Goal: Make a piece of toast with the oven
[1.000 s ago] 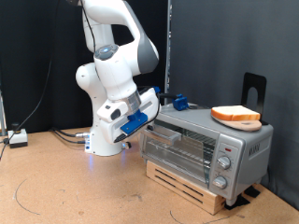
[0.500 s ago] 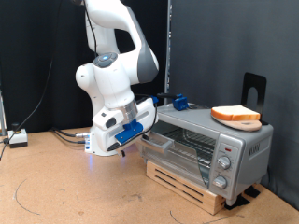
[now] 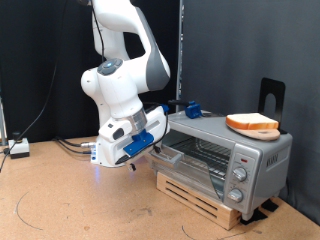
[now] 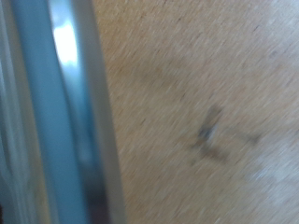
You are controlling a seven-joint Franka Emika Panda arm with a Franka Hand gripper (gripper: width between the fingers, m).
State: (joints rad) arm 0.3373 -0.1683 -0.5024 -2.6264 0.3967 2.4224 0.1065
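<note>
The oven [image 3: 245, 152] is silver-grey and stands on a wooden pallet at the exterior view's right. Its glass door [image 3: 195, 160] is tilted partly open, top edge leaning out to the left. The piece of toast [image 3: 252, 122] lies on a round wooden plate [image 3: 266, 133] on top of the oven. My gripper [image 3: 152, 146] is at the left end of the door's top edge; its fingers are hidden. The wrist view is blurred and shows a shiny metal bar [image 4: 70, 112] close up over the tabletop.
A brown wooden table [image 3: 70, 200] spreads to the exterior view's left and bottom. A blue object [image 3: 192, 109] sits at the oven's back left corner. A black stand [image 3: 270, 95] rises behind the toast. A small white box [image 3: 18, 148] with cables lies at far left.
My gripper has moved down and to the exterior view's left, and the oven door has swung further open with it. The toast has not moved.
</note>
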